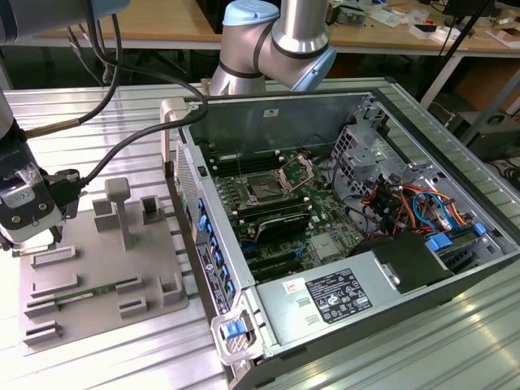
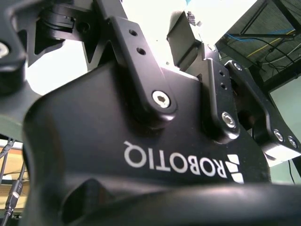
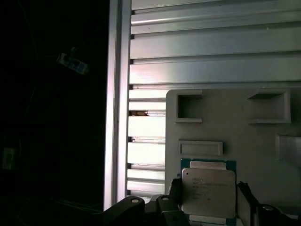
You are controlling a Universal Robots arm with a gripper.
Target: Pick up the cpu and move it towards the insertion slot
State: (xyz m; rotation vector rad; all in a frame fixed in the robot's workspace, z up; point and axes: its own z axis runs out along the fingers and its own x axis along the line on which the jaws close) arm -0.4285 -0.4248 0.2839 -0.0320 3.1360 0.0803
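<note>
In the first wrist view the cpu (image 3: 208, 188), a flat square chip with a pale silver top and a green rim, lies between the two dark fingers of my gripper (image 3: 209, 197). One finger (image 3: 175, 192) stands against each side edge, so the gripper is shut on the chip. Behind the chip is the grey fixture plate (image 3: 263, 150). In the exterior view my gripper (image 1: 29, 229) hangs over the left end of that plate (image 1: 97, 280). The insertion slot (image 1: 264, 189), a dark square socket with its shiny frame tipped open, sits on the green board inside the open computer case, near the exterior view's middle.
Grey blocks and rails (image 1: 122, 207) rise from the fixture plate between my gripper and the case. The case's near wall (image 1: 207, 244) stands upright beside the plate. A drive cage (image 1: 361, 158), loose cables (image 1: 406, 203) and a power supply (image 1: 341, 296) crowd the case's right side.
</note>
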